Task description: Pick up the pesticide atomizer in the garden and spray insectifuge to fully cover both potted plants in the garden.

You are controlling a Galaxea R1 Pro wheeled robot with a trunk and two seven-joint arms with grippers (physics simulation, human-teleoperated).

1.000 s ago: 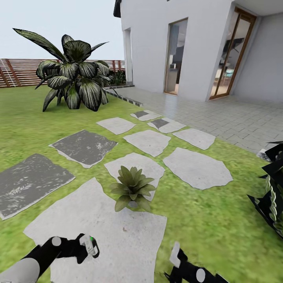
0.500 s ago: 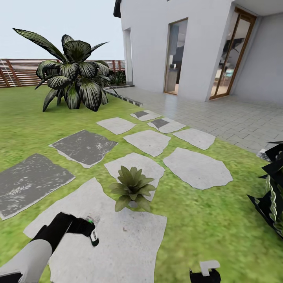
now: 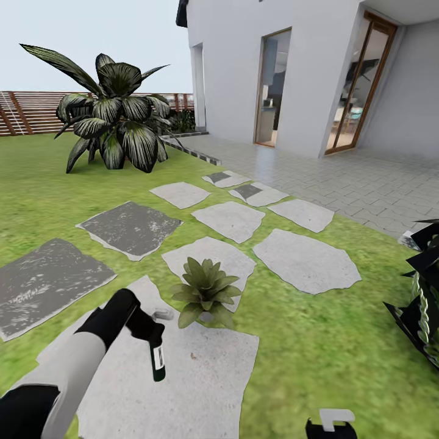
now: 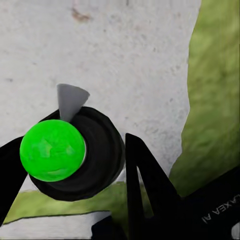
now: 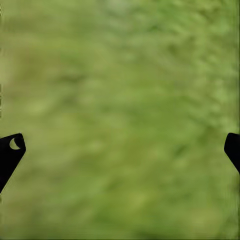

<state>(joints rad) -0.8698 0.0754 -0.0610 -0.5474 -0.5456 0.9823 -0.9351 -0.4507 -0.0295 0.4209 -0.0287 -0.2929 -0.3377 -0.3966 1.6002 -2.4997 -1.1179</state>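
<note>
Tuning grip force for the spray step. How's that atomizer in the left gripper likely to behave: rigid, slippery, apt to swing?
The atomizer looks like a rigid narrow bottle, so it probably won't flex. It hangs bottom-down from the left gripper, gripped near one end, so it may pivot. Its round dark green body looks smooth, possibly slippery between the fingers.

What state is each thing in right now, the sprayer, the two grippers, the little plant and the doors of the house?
pesticide atomizer: held in the left gripper, hanging bottom-down over the paving stone.
left gripper: shut on the atomizer.
right gripper: open, over grass.
potted plant: upright, just beyond the atomizer; spray cover cannot be told.
glass door: looks shut.
</note>
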